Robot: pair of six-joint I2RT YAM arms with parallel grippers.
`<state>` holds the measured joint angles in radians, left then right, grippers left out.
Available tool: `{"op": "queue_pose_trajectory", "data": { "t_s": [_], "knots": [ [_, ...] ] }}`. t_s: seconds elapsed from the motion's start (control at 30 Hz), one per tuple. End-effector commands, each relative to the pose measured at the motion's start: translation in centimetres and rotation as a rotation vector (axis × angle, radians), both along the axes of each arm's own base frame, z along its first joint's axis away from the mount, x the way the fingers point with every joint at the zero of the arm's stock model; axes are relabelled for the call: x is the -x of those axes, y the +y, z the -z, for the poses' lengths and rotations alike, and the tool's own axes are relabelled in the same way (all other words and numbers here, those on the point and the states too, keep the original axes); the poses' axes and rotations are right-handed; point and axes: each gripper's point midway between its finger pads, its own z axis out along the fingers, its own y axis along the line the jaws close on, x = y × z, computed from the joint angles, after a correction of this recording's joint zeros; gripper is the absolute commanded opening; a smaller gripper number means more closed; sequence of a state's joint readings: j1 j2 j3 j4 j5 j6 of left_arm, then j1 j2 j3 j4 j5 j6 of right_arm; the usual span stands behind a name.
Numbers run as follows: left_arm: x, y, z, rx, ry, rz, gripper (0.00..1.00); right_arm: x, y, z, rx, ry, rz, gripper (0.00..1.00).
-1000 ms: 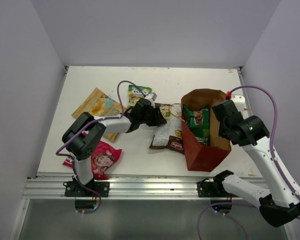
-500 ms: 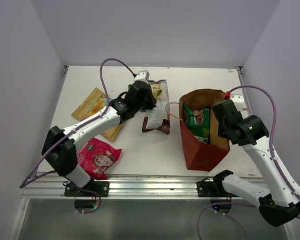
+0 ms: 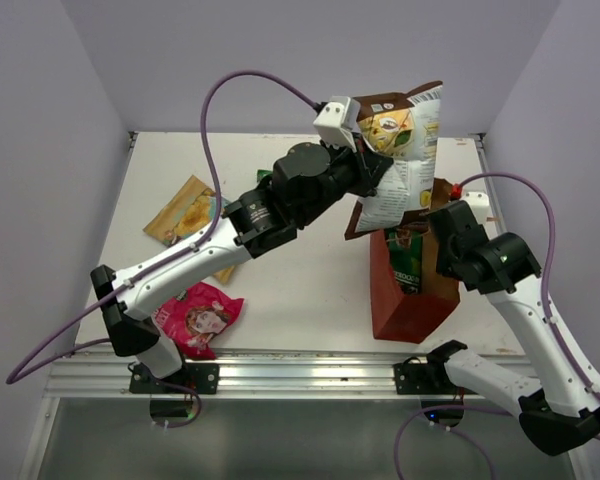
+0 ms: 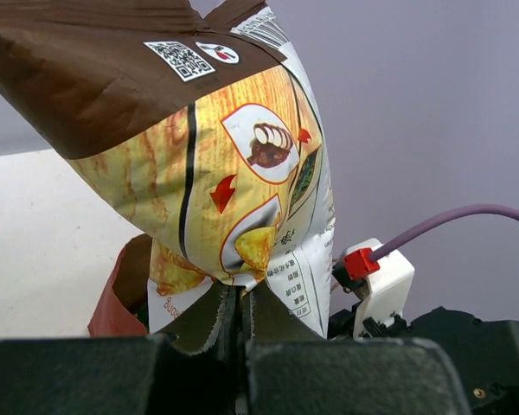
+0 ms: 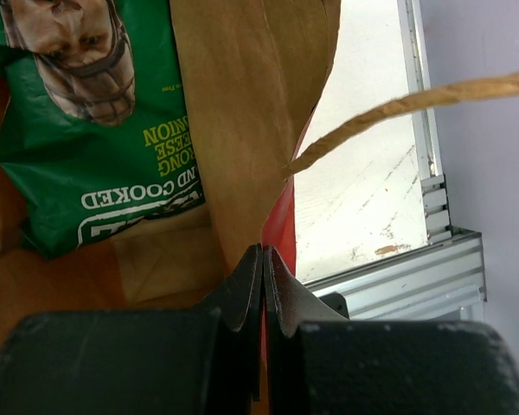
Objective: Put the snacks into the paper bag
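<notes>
white-and-brown packet [image 3: 402,150] above paper bag [image 3: 405,308]

The white-and-brown packet [image 3: 400,150] carries yellow-orange crisp print; the dark green packet [image 5: 86,147] white lettering; the paper bag [image 3: 405,310] is reddish-brown outside, brown inside.

The white-and-brown packet [image 4: 242,173] is a glossy foil, crinkled, and its creases catch the light. My left jaws and right jaws both look like matt black plastic. The paper bag [image 5: 242,104] is matt paper, plain brown and a little fibrous inside, red and smoother outside. Its handle [image 5: 502,86] is a rough twisted paper cord. The green packet [image 5: 86,147] inside it is shiny film. The bench [image 3: 310,290] is white, smooth and matt, with a dull grey metal rail [image 3: 300,372] at its near edge.
</notes>
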<state>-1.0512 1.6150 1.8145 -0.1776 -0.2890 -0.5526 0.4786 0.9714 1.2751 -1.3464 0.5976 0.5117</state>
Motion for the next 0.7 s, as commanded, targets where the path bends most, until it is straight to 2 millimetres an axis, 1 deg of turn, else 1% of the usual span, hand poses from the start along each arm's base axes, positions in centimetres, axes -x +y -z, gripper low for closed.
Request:
{"op": "queue_pose_trajectory", "data": {
  "t_s": [0.0,0.03,0.07,0.1,0.2,0.27,0.3,0.33,0.37,0.4,0.47,0.5,0.53,0.57,0.6,0.67],
  "knots": [
    [-1.4,-0.7,-1.0,0.026,-0.05,-0.047,0.0,0.6,0.2,-0.3,-0.022,0.009,-0.018,0.0],
    [-1.3,-1.4,-0.1,0.011,-0.04,-0.038,0.0,0.6,0.2,-0.2,-0.022,0.011,-0.019,0.0],
    [-1.3,-1.7,0.4,0.002,-0.033,-0.038,0.0,0.6,0.2,-0.3,-0.023,0.007,-0.016,0.0],
    [-1.2,-2.4,1.8,-0.024,-0.004,-0.04,0.0,0.6,0.2,-0.4,-0.023,0.006,-0.015,0.0],
    [-1.1,-2.8,3.6,-0.06,0.024,-0.037,0.0,0.6,0.1,-0.4,-0.021,0.003,-0.014,0.0],
    [-0.7,-1.7,2.6,-0.075,-0.015,-0.098,0.0,0.8,0.0,-0.4,-0.016,0.008,-0.011,0.0],
    [-0.5,-1.2,1.6,-0.073,-0.048,-0.125,0.0,0.8,-0.1,-0.4,-0.016,0.005,-0.009,0.0],
    [0.0,-0.2,0.2,-0.093,-0.093,-0.167,0.0,0.8,0.0,-0.4,-0.017,0.007,-0.008,0.0],
    [-0.1,0.4,-0.5,-0.103,-0.105,-0.191,0.0,0.8,0.0,-0.3,-0.017,0.009,-0.01,0.0],
    [-0.4,2.1,-2.3,-0.117,-0.112,-0.251,0.0,0.8,0.0,-0.3,-0.018,0.01,-0.011,0.0],
    [-0.6,3.4,-3.4,-0.167,-0.141,-0.291,0.0,0.6,0.1,-0.2,-0.018,0.012,-0.012,0.0],
    [-0.4,4.6,-4.6,-0.17,-0.153,-0.309,0.0,0.5,0.3,-0.2,-0.022,0.012,-0.014,0.0],
    [-0.3,5.2,-5.0,-0.186,-0.172,-0.313,0.0,0.5,0.3,-0.2,-0.024,0.013,-0.015,0.0],
    [-0.2,5.7,-5.0,-0.203,-0.175,-0.317,0.0,0.4,0.4,-0.1,-0.025,0.016,-0.016,0.0],
    [0.0,6.5,-5.4,-0.206,-0.179,-0.331,0.0,0.4,0.4,-0.1,-0.025,0.016,-0.016,0.0],
    [0.1,7.6,-5.2,-0.24,-0.174,-0.344,0.0,0.4,0.4,0.0,-0.026,0.018,-0.017,0.0]
  ]
}}
